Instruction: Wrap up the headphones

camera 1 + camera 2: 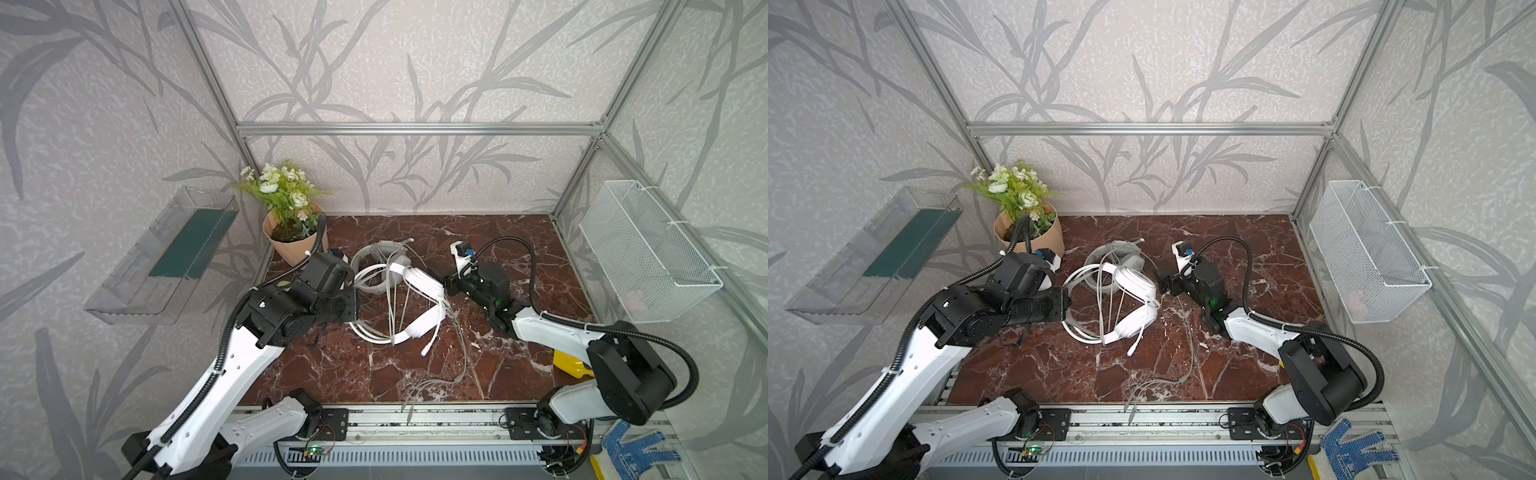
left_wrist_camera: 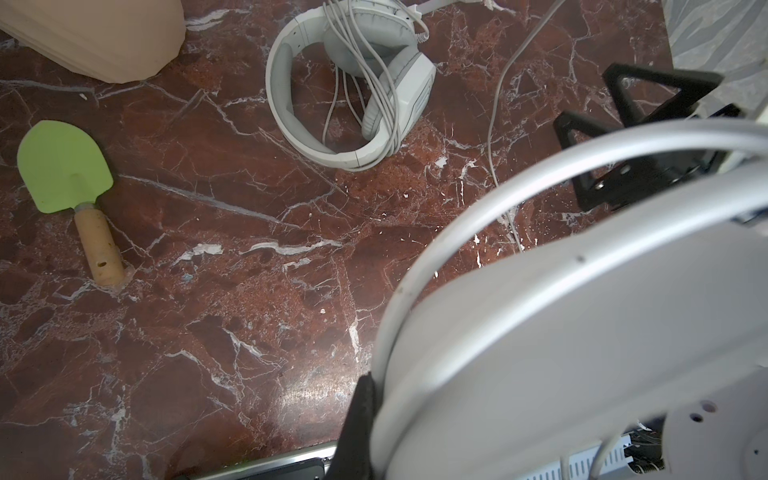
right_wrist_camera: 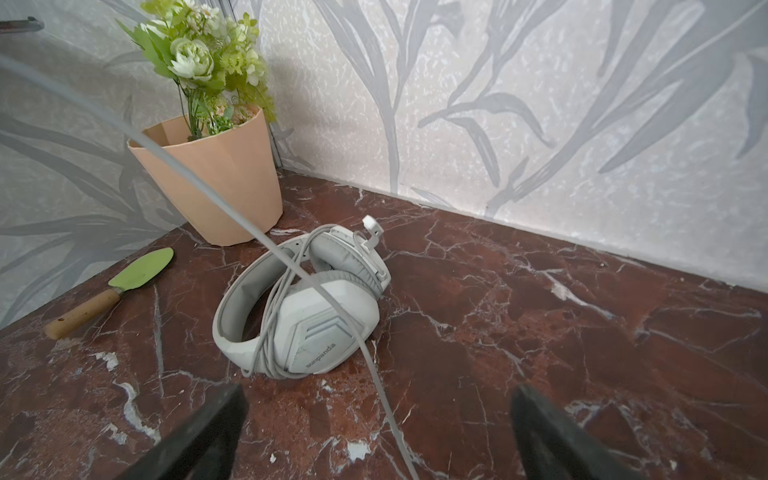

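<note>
My left tool (image 1: pixel 352 303) is clamped shut on the white headset (image 1: pixel 424 282), near the middle of the table (image 1: pixel 519 249). The headset hangs tilted from my grip. Whether its low end rests on the table I cannot tell, nor whether I pinch band or cup. In the left wrist view it fills the near corner, a tube of its headband frame arches over it, and one black finger (image 2: pixel 357 415) presses against its edge.

My right tool (image 3: pixel 376 432) stands wide open and grips nothing. In both top views it sits just beside the white headset, on that headset's right. In the right wrist view the cable slants across and runs down between my two spread fingers. I cannot tell if it touches either one. In both top views a loose run of cable trails over the table to its front edge.

The grey headset (image 1: pixel 376 251) lies on the table behind the white one, toward the back wall and near the pot (image 1: pixel 291 245). Its own cable is wound round its band and cups. A trowel (image 2: pixel 66 170) with a green blade and a wooden handle lies flat on the table beside the pot, apart from the grey headset.
</note>
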Tool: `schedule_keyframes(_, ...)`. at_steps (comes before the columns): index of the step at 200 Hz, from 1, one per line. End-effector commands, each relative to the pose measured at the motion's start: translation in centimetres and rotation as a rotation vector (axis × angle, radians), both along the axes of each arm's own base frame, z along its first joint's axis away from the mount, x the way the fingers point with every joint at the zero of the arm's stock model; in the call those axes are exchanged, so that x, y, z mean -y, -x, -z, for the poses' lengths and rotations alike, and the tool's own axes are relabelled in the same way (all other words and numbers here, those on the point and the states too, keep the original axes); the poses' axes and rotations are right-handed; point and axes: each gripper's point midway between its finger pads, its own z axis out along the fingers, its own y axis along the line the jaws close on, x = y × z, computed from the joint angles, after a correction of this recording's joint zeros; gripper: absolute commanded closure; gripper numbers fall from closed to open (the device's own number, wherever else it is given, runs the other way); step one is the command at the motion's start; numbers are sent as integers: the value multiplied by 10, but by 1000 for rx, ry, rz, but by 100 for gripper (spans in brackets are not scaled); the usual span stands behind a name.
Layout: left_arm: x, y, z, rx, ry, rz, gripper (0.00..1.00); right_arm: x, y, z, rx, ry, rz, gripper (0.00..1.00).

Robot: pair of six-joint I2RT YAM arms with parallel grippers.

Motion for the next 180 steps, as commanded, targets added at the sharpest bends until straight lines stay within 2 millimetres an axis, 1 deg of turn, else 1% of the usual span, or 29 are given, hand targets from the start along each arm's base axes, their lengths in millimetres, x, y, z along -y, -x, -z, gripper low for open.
schedule_keyframes(1, 7, -1, -22, 28, 88, -19, 100, -3, -4, -10, 49, -58, -10, 1)
schedule_keyframes(20, 7, -1, -27, 26, 96, -23, 100, -9, -3, 3, 29, -38, -45, 1)
schedule_keyframes(32, 8, 0, -29, 22, 102, -24, 100, -10, -4, 10, 21, -31, -46, 1)
schedule_keyframes(52, 11, 1, -36, 22, 126, -13, 100, -11, -9, 18, 12, -5, -44, 1)
schedule_keyframes(89, 12, 5, -45, 20, 149, -13, 100, -11, -20, 33, -24, 0, -42, 0)
schedule_keyframes(112, 13, 6, -48, 16, 162, -12, 100, -17, -25, 46, -57, 8, -62, 5)
schedule_keyframes(120, 14, 6, -49, 15, 166, -10, 100, -19, -27, 44, -53, 6, -70, 6)
schedule_keyframes(122, 14, 6, -49, 16, 167, -9, 100, -20, -27, 52, -71, 14, -70, 7)
schedule_keyframes(124, 14, 6, -49, 15, 168, -10, 100, -20, -28, 55, -76, 15, -71, 7)
schedule_keyframes(163, 17, 8, -55, 17, 193, -4, 100, -27, -33, 69, -110, 15, -87, 15)
schedule_keyframes(180, 18, 8, -56, 19, 199, -2, 100, -31, -34, 75, -125, 15, -99, 20)
